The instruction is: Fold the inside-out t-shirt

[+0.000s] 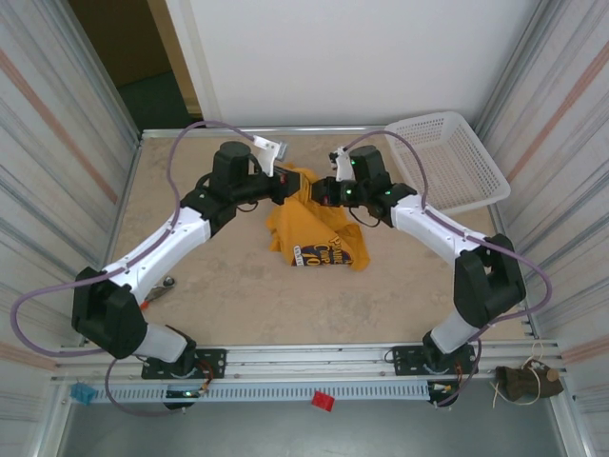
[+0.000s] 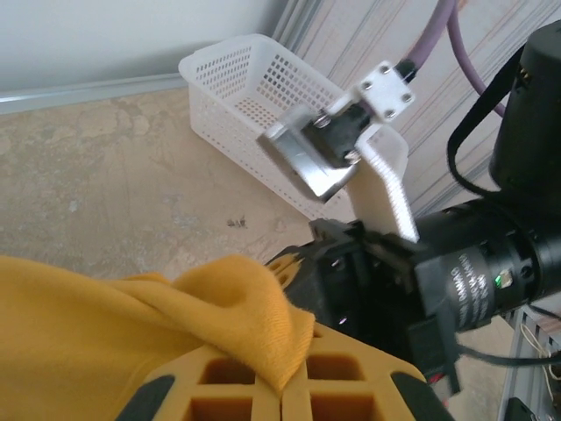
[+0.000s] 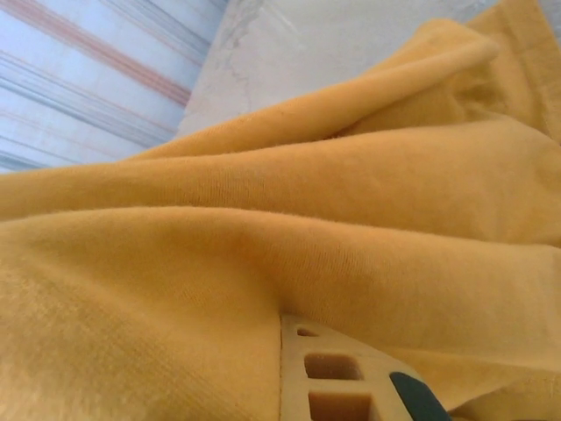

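The inside-out t-shirt [image 1: 314, 228] is mustard yellow and hangs bunched in the middle of the table, with dark lettering on its lower part. My left gripper [image 1: 288, 188] holds its top edge from the left. In the left wrist view the left gripper [image 2: 289, 373] is shut, with a fold of the t-shirt [image 2: 219, 307] pinched between its yellow fingers. My right gripper [image 1: 324, 190] meets the cloth from the right, close to the left one. In the right wrist view the t-shirt [image 3: 263, 193] drapes over the right gripper [image 3: 282, 323], which is shut on it; one of its fingers [image 3: 337, 377] shows.
A white mesh basket [image 1: 447, 157] stands at the back right corner, also seen as the basket [image 2: 245, 79] in the left wrist view. A small metal item [image 1: 169, 283] lies by the left arm. Striped walls close in both sides.
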Robot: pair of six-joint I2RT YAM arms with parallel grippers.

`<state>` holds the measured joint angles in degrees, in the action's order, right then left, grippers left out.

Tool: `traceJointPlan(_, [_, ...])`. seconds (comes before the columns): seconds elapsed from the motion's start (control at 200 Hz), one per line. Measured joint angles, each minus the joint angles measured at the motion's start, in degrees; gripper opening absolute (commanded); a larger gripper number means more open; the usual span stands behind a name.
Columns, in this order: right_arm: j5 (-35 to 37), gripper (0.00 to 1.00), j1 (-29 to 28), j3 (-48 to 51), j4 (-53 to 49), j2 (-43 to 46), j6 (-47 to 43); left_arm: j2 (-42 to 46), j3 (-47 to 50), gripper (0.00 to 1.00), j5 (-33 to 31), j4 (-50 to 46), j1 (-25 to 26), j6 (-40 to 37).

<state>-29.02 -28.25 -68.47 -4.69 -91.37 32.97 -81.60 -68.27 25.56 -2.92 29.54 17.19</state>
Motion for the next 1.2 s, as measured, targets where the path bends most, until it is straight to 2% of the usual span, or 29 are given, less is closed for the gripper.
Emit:
traceJointPlan(0.125, [-9.9, 0.00, 7.1, 0.2, 0.5, 3.5, 0.2, 1.5, 4.0, 0.00, -0.2, 0.7, -3.9, 1.1])
traceJointPlan(0.245, [-21.0, 0.00, 9.7, 0.1, 2.1, 9.0, 0.5, 0.1, 5.4, 0.28, -0.3, 1.7, -4.8, 1.0])
traceJointPlan(0.346, [-27.0, 0.00, 10.5, -0.4, 3.7, 11.8, 1.0, -1.6, 5.4, 0.46, -2.3, 1.4, -6.1, 0.5])
traceJointPlan(0.506, [-31.1, 0.00, 12.5, -0.5, 6.1, 12.0, 2.7, -1.9, 5.4, 0.60, -6.2, -0.5, -6.8, -0.9])
traceJointPlan(0.621, [-31.5, 0.00, 14.1, -0.2, 7.7, 11.3, 4.6, 2.8, 6.5, 0.63, -10.4, -1.9, -4.2, -2.4])
traceJointPlan(0.827, [-31.5, 0.00, 14.4, -0.2, 8.4, 10.8, 6.4, 11.0, 6.7, 0.69, -15.0, -1.6, 6.4, -2.9])
traceJointPlan(0.942, [-31.3, 0.00, 14.4, -0.2, 8.5, 10.8, 7.0, 8.6, 6.6, 0.70, -18.6, -0.4, 9.9, -3.4])
traceJointPlan(1.197, [-31.1, 0.00, 14.3, -0.2, 8.5, 10.8, 7.1, -2.6, 4.9, 0.73, -26.0, -0.2, 10.6, -4.3])
